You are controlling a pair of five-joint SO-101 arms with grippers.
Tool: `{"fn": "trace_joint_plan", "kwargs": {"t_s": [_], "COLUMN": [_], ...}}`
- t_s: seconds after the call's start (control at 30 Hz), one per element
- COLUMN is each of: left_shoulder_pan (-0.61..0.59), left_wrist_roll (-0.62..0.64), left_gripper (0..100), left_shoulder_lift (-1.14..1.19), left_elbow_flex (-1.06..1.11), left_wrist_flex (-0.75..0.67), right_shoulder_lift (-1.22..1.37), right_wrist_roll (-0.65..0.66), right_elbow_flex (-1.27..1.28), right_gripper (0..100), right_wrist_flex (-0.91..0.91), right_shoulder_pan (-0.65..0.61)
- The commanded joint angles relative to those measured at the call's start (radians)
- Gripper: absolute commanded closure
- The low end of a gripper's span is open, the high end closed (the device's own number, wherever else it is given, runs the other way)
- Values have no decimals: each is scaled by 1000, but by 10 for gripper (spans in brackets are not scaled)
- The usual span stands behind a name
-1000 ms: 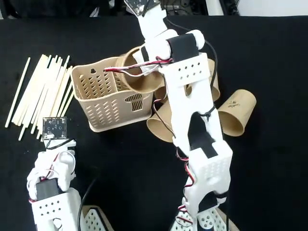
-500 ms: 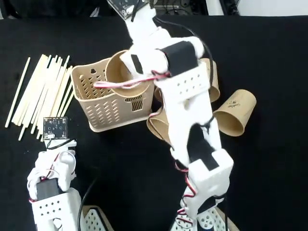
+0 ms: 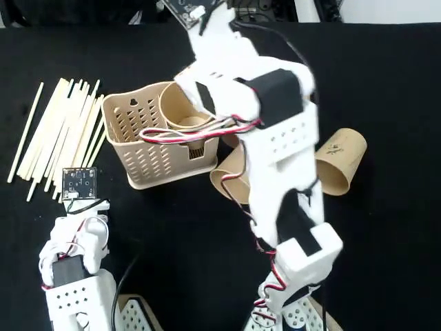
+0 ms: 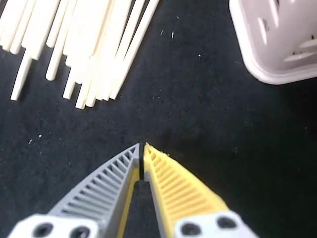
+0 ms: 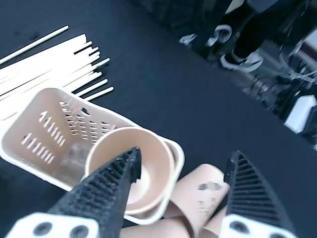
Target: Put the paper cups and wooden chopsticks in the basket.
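Cups first: our right gripper hangs open above a brown paper cup inside the beige plastic basket; left gripper closed. Next, we fetch another.

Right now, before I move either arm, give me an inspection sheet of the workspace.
Surface: black table.
Job's things: one paper cup upright in the basket; loose cups lying beside it; chopsticks spread on the table.
Clutter: nothing seen.
Grippers: right gripper jaws open over the basket; left gripper jaws shut, empty.
Cables: red and white wires hang over the basket.
Surroundings: dark equipment behind the table.
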Motion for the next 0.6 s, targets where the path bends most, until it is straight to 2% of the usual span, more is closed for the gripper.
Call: {"fn": "trace_joint_plan", "kwargs": {"t_s": [0.0,0.13,0.33,0.43,0.5,0.57], "left_shoulder_pan": [8,8,8,8,8,8], "left_wrist_roll": [-8,-8,-8,-8,-8,-8], "left_gripper": [971,971,971,971,971,971], "left_shoulder_lift": [-8,-8,-8,-8,-8,-8], "left_elbow_flex": [-5,-5,-5,-5,-5,-5], "left_wrist_flex": [-14,-14,-14,-14,-14,-14], "right_shoulder_lift": [-139,-335,-685,-834,-929,-1027], "right_wrist_roll": [77,195,358,528,620,628], "right_elbow_flex": [33,272,811,1124,1346,1563], "right_gripper": [716,716,716,716,716,716], "right_wrist_flex": [34,34,6,-25,-86,-190], "right_shoulder_pan": [81,133,133,132,137,140]}}
